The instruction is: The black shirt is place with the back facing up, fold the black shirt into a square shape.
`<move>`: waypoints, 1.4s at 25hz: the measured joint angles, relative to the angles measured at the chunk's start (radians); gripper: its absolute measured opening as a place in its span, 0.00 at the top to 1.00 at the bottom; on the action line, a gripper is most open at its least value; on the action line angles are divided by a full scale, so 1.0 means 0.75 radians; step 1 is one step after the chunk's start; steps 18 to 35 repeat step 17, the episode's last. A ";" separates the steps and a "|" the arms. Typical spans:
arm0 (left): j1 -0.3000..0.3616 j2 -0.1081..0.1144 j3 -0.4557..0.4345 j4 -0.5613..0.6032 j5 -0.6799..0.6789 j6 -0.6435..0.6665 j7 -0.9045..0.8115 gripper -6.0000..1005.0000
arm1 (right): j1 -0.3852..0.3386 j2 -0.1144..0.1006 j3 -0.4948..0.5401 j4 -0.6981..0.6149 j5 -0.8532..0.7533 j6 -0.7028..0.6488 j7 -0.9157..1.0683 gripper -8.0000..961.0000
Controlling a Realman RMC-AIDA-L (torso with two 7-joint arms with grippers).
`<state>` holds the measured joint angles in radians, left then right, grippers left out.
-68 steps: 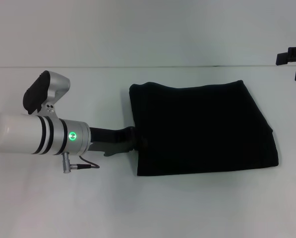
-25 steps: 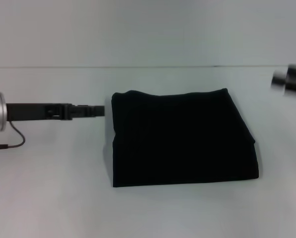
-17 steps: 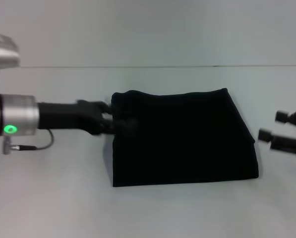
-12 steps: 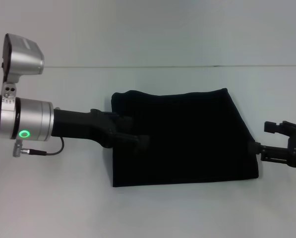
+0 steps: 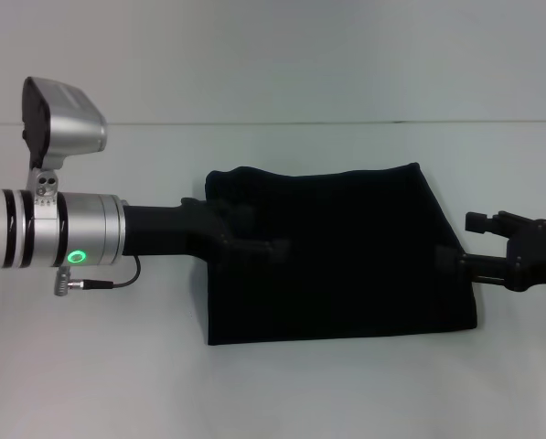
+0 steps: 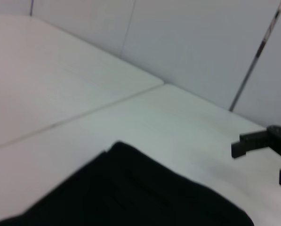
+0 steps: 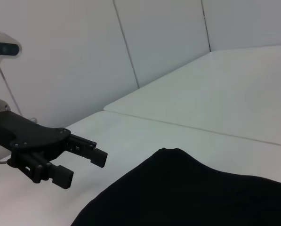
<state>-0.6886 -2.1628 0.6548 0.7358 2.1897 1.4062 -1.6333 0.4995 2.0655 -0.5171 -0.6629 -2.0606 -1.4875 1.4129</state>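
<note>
Black soft-fabric shirt (image 5: 337,256) already lies squarely folded on the white counter (image 5: 273,384); left gripper (image 5: 254,245) and right gripper (image 5: 455,262) sit at opposite edges, jaws released; only tidying seems left.

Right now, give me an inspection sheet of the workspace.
Surface: white table, seam line across the far side.
Job's things: black shirt folded into a rough square, lying flat.
Clutter: nothing seen.
Grippers: left gripper over the shirt's left part; right gripper at the shirt's right edge. The right wrist view shows the left gripper's fingers spread.
Cables: thin cable looped at the left wrist.
Surroundings: pale panelled wall.
</note>
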 joint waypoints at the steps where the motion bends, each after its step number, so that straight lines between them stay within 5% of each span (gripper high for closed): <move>1: 0.008 -0.001 -0.001 -0.009 -0.028 -0.012 0.020 0.12 | 0.002 0.001 0.000 0.001 0.000 0.001 -0.003 0.01; 35: 0.031 0.011 0.057 -0.044 -0.070 0.051 0.056 0.12 | 0.017 0.011 -0.011 0.006 0.000 0.034 0.004 0.01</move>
